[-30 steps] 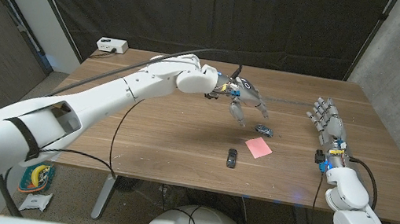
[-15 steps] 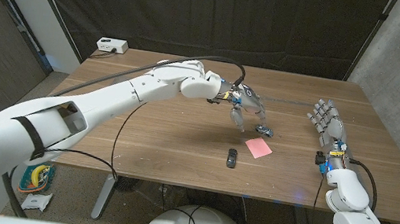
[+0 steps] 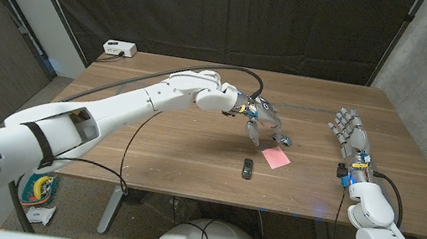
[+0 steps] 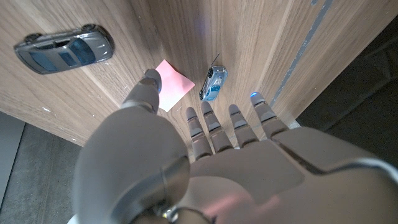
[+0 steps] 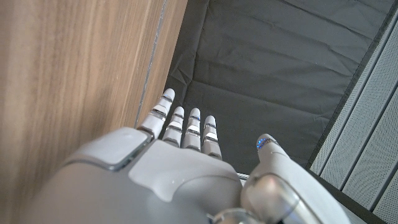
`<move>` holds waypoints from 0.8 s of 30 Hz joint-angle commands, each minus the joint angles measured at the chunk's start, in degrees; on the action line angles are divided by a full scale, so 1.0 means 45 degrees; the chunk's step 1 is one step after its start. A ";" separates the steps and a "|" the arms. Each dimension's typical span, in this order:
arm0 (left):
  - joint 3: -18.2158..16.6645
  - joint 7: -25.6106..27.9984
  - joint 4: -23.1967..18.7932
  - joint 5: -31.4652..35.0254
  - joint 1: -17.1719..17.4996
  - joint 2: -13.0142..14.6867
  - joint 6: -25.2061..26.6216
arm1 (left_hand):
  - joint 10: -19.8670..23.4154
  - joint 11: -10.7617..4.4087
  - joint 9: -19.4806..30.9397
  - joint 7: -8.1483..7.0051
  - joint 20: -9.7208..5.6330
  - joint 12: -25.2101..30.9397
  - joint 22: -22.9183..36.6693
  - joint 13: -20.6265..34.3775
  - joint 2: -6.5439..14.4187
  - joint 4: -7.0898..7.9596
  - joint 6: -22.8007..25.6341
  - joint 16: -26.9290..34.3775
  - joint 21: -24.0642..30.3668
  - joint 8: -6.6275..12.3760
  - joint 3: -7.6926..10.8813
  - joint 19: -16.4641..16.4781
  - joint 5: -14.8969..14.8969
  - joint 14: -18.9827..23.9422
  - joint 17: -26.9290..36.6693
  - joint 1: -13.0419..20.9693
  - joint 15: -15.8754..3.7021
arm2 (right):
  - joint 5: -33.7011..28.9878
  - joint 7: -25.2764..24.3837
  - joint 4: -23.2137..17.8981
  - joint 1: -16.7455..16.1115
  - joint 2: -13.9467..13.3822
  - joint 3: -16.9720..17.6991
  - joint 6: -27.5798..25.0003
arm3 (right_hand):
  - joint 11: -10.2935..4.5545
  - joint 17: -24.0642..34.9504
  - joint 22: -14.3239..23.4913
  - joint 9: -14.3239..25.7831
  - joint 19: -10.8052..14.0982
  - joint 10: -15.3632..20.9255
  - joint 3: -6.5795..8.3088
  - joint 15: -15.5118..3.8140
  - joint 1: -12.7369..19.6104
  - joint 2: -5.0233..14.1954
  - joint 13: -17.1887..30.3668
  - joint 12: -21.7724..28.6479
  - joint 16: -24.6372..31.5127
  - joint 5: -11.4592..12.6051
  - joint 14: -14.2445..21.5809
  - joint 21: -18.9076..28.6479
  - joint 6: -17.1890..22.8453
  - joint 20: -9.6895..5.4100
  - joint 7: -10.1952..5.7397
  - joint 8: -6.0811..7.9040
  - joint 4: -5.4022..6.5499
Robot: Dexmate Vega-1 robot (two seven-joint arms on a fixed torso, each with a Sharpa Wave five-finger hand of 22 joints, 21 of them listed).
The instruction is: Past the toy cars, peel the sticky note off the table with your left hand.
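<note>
Lower and nearer than a second ago, the left hand (image 3: pixel 264 119) has come down over the middle of the table (image 3: pixel 151 140), its fingers now above the blue car (image 3: pixel 282 138) and close to the note (image 3: pixel 276 158); the note, both cars and the right hand lie where they did.

Pink and square, the note sits flat on the wood at the table's middle, a little toward the robot's right. From the left wrist camera the note (image 4: pixel 170 91) shows just past the thumb tip, with the blue car (image 4: pixel 212 83) right beside one of its corners. Whether the thumb touches the paper cannot be told.

Open and empty, the left hand (image 4: pixel 205 162) has its fingers (image 4: pixel 239 127) spread and pointing down at the wood, with the blue car just beyond their tips.

A dark car (image 3: pixel 248 168) lies on the near side of the note, apart from it; in the wrist camera the same dark car (image 4: pixel 64 48) appears grey with blue windows.

Far off at the table's right edge, the right hand (image 3: pixel 350 133) points forward with fingers apart, holding nothing. Its own camera shows the right hand (image 5: pixel 168 174) beside the table edge, before a black curtain (image 5: pixel 261 56).

A white box (image 3: pixel 119 49) rests at the far left corner.
</note>
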 commanded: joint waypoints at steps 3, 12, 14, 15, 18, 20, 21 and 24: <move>0.0747 0.1752 0.0521 0.1189 -0.0237 -0.0135 -0.0370 | 0.0398 -0.0080 0.0082 0.0034 -0.0021 0.0197 0.0028 0.0112 0.0053 -0.0010 0.0413 0.0151 -0.0054 0.0177 -0.0149 0.0122 0.0028 0.0243 0.0060 0.0267 -0.0466 | 0.0077 0.0053 0.0186 -0.0048 0.0139 0.0025 0.0152 | 0.0005 0.0055 0.0021 0.0061 0.0061 0.0074 -0.0068 0.0022 -0.0080 0.0003 0.0045 -0.0009 0.0048 -0.0046 0.0108 0.0074 0.0152 -0.0037 0.0025 0.0023 -0.0021; 0.1088 0.2768 0.0762 0.1769 -0.0323 -0.0119 -0.0363 | 0.0834 -0.0044 0.0099 0.0206 -0.0032 0.0386 0.0031 0.0240 0.0110 0.0062 0.0827 0.0181 -0.0125 0.0290 -0.0330 0.0163 0.0013 0.0447 0.0060 0.0256 -0.0625 | 0.0080 0.0015 0.0196 -0.0123 0.0153 0.0084 0.0212 | 0.0008 0.0055 0.0021 0.0062 0.0064 0.0082 -0.0074 0.0026 -0.0100 0.0007 0.0046 -0.0017 0.0040 -0.0050 0.0106 0.0070 0.0176 -0.0030 0.0011 0.0022 -0.0021; 0.1169 0.2936 0.0790 0.1874 -0.0343 -0.0106 -0.0367 | 0.0842 -0.0039 0.0102 0.0213 -0.0030 0.0401 0.0032 0.0266 0.0124 0.0075 0.0860 0.0196 -0.0138 0.0293 -0.0361 0.0168 0.0011 0.0525 0.0061 0.0250 -0.0679 | 0.0091 0.0032 0.0209 -0.0119 0.0152 0.0096 0.0236 | 0.0015 0.0054 0.0021 0.0062 0.0063 0.0088 -0.0075 0.0024 -0.0103 0.0005 0.0046 -0.0018 0.0037 -0.0051 0.0107 0.0068 0.0181 -0.0034 0.0004 0.0020 -0.0026; 0.1202 0.2924 0.0767 0.1881 -0.0337 -0.0085 -0.0362 | 0.0839 -0.0047 0.0103 0.0218 -0.0023 0.0405 0.0032 0.0277 0.0130 0.0080 0.0865 0.0206 -0.0139 0.0290 -0.0375 0.0181 0.0010 0.0567 0.0061 0.0249 -0.0697 | 0.0105 0.0037 0.0216 -0.0112 0.0165 0.0100 0.0252 | 0.0022 0.0053 0.0021 0.0062 0.0064 0.0089 -0.0076 0.0020 -0.0104 0.0004 0.0046 -0.0020 0.0039 -0.0051 0.0116 0.0068 0.0182 -0.0031 0.0000 0.0019 -0.0028; 0.1262 0.2827 0.0798 0.1784 -0.0342 -0.0090 -0.0359 | 0.0832 -0.0037 0.0106 0.0259 -0.0003 0.0416 0.0033 0.0303 0.0136 0.0094 0.0794 0.0191 -0.0151 0.0249 -0.0413 0.0190 0.0007 0.0576 0.0062 0.0234 -0.0695 | 0.0122 0.0082 0.0255 -0.0057 0.0159 0.0084 0.0238 | 0.0014 0.0051 0.0021 0.0062 0.0078 0.0094 -0.0079 0.0027 -0.0110 0.0001 0.0046 -0.0024 0.0037 -0.0052 0.0124 0.0071 0.0188 -0.0034 0.0006 0.0015 -0.0033; 0.1305 0.2677 0.0786 0.1720 -0.0361 -0.0091 -0.0372 | 0.0781 0.0019 0.0108 0.0295 0.0028 0.0410 0.0033 0.0326 0.0104 0.0109 0.0749 0.0171 -0.0170 0.0218 -0.0471 0.0182 0.0006 0.0571 0.0064 0.0199 -0.0676 | 0.0153 0.0118 0.0289 -0.0019 0.0165 0.0074 0.0220 | 0.0010 0.0051 0.0021 0.0062 0.0088 0.0091 -0.0080 0.0029 -0.0111 0.0000 0.0046 -0.0026 0.0038 -0.0053 0.0128 0.0074 0.0193 -0.0032 0.0012 0.0016 -0.0035; 0.1333 0.2659 0.0754 0.1762 -0.0361 -0.0081 -0.0353 | 0.0768 0.0027 0.0109 0.0330 0.0027 0.0414 0.0032 0.0341 0.0074 0.0124 0.0706 0.0162 -0.0181 0.0191 -0.0516 0.0183 0.0006 0.0575 0.0065 0.0160 -0.0675 | 0.0166 0.0127 0.0305 -0.0002 0.0170 0.0070 0.0204 | 0.0009 0.0050 0.0021 0.0062 0.0091 0.0088 -0.0080 0.0015 -0.0113 0.0000 0.0046 -0.0028 0.0037 -0.0053 0.0130 0.0075 0.0199 -0.0032 0.0009 0.0017 -0.0036; 0.1376 0.2797 0.0665 0.1909 -0.0325 -0.0011 -0.0296 | 0.0676 0.0036 0.0114 0.0390 0.0060 0.0404 0.0032 0.0384 -0.0007 0.0147 0.0659 0.0123 -0.0223 0.0145 -0.0637 0.0158 0.0014 0.0555 0.0069 0.0086 -0.0644 | 0.0193 0.0177 0.0350 0.0019 0.0181 0.0065 0.0215 | 0.0008 0.0051 0.0021 0.0061 0.0095 0.0082 -0.0086 0.0019 -0.0126 -0.0002 0.0046 -0.0036 0.0037 -0.0055 0.0136 0.0074 0.0197 -0.0029 0.0012 0.0011 -0.0035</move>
